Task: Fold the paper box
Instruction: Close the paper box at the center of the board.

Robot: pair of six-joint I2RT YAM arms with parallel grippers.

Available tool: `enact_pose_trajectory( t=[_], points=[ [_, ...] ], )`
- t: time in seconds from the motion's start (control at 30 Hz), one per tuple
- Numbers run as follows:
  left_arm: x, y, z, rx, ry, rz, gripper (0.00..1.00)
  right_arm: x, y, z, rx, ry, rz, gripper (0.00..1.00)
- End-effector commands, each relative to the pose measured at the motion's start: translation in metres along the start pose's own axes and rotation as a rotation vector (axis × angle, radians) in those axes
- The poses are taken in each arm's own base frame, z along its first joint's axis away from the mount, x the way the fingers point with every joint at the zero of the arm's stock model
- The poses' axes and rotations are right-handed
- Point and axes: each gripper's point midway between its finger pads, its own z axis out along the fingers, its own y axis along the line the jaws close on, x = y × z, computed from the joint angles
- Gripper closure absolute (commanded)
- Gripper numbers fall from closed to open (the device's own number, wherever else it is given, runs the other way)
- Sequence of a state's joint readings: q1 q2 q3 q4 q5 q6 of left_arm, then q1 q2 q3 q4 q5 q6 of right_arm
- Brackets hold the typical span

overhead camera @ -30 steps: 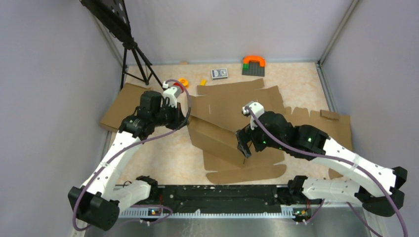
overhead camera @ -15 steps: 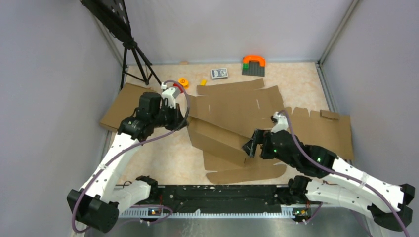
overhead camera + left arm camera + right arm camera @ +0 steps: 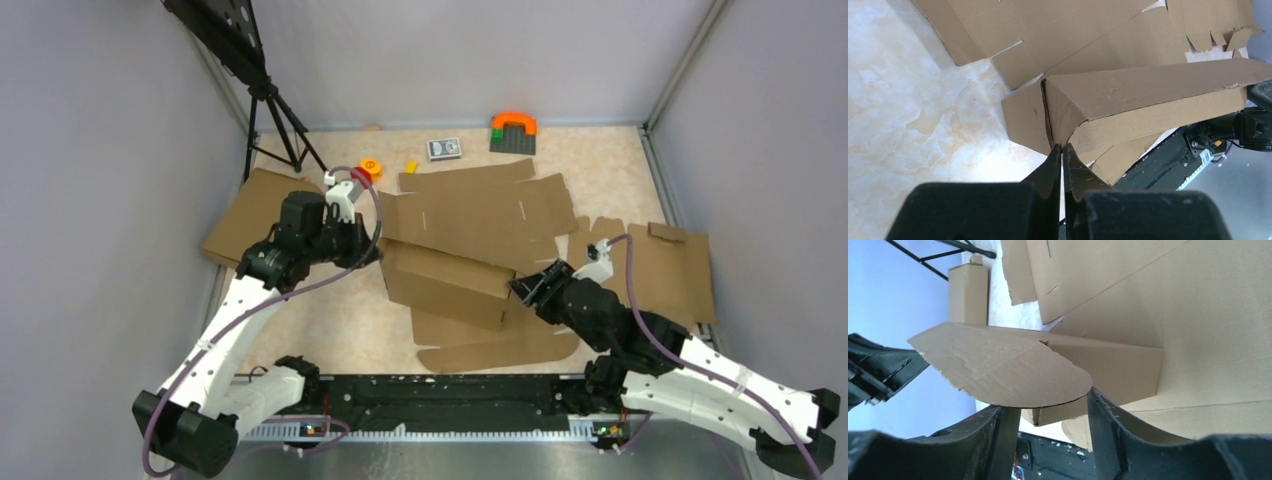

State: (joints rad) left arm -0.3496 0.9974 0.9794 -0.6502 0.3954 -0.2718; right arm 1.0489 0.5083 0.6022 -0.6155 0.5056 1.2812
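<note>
Lying mid-scene on the marbled beige worktop (image 3: 340, 320), the paper box (image 3: 470, 215) is brown corrugated card, creased and slit, with 1 long section folded up into a wedge-shaped ridge. The left hand (image 3: 1062, 148) is clenched, black tips at the ridge's corner. The right hand (image 3: 1045, 407) has 2 fingers (image 3: 1103, 420) apart beside a rounded, rough-edged flap; can't tell if it's grasping. Box edges are cut off in the wrist views, and the ridge's underside is hidden.

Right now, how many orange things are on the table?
2: an orange ring by the box's back-left corner, and an orange arch at the back. More could hide under the box.
</note>
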Motion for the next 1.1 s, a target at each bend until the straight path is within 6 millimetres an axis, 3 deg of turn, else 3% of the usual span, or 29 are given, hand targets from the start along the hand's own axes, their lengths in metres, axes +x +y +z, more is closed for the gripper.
enact_pose_trajectory(
  t=[0.0,0.27,0.33,0.5,0.67,0.77,0.9,0.97,1.03,1.07],
  points=[
    [0.004,-0.006,-0.004,0.015,-0.015,-0.02,1.0,-0.013,0.008,0.006,0.013,-0.065,0.041,0.51],
    [0.012,-0.009,-0.002,0.029,-0.009,-0.038,1.0,-0.004,-0.018,0.016,0.122,-0.042,0.041,0.81],
    [0.012,-0.011,-0.002,0.035,-0.009,-0.042,1.0,-0.007,-0.019,0.017,0.13,-0.038,0.035,0.84],
    [0.01,-0.011,-0.001,0.03,-0.01,-0.054,1.0,-0.031,0.007,0.004,0.064,-0.074,-0.107,0.59],
    [0.008,-0.011,-0.001,0.022,-0.014,-0.057,1.0,-0.034,0.007,-0.009,0.087,-0.039,-0.209,0.52],
    [0.007,-0.011,-0.002,0.021,-0.02,-0.055,1.0,-0.029,0.024,-0.017,-0.022,0.011,-0.316,0.44],
    [0.004,-0.012,-0.005,0.019,-0.03,-0.05,0.99,-0.037,0.046,-0.032,-0.133,-0.003,-0.373,0.38],
    [0.004,-0.012,-0.006,0.017,-0.029,-0.048,0.99,-0.045,0.054,-0.037,-0.132,-0.015,-0.372,0.3],
    [0.004,-0.013,-0.006,0.019,-0.026,-0.049,0.99,-0.053,0.058,-0.039,-0.092,-0.028,-0.363,0.14],
    [0.003,-0.013,-0.006,0.02,-0.026,-0.053,0.99,-0.059,0.059,-0.04,-0.07,-0.042,-0.352,0.11]
  ],
)
